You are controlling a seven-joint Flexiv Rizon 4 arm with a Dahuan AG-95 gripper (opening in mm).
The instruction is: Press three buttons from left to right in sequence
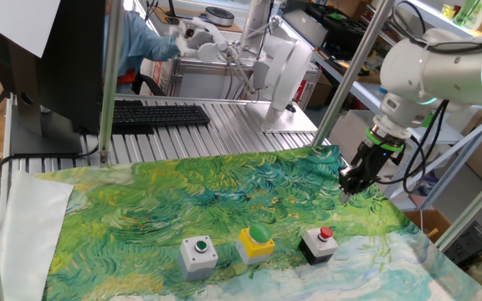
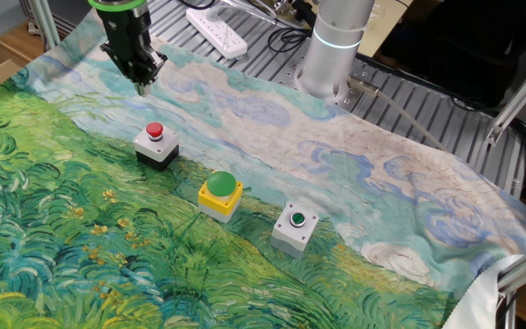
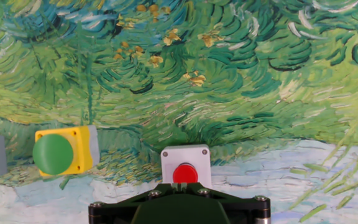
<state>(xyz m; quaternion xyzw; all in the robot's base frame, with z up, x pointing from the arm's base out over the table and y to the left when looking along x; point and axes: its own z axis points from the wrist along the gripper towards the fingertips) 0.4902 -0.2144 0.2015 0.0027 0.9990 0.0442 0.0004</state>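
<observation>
Three button boxes stand in a row on the green painted cloth [image 1: 224, 188]. The grey box with the small green button [image 1: 198, 253] is on the left. The yellow box with the green dome [image 1: 256, 241] is in the middle. The black box with the red button [image 1: 318, 244] is on the right. They also show in the other fixed view: black [image 2: 156, 144], yellow [image 2: 220, 195], grey [image 2: 295, 227]. My gripper [image 1: 346, 186] hangs almost straight above the black box, touching nothing. In the hand view the fingertips [image 3: 179, 185] touch each other, with the red button [image 3: 185, 173] just ahead.
A black keyboard [image 1: 157, 114] and a monitor stand behind the cloth on the slatted table. A white power strip [image 2: 217, 32] lies near the arm's base [image 2: 334, 46]. Metal frame posts [image 1: 107, 79] rise at the table's sides.
</observation>
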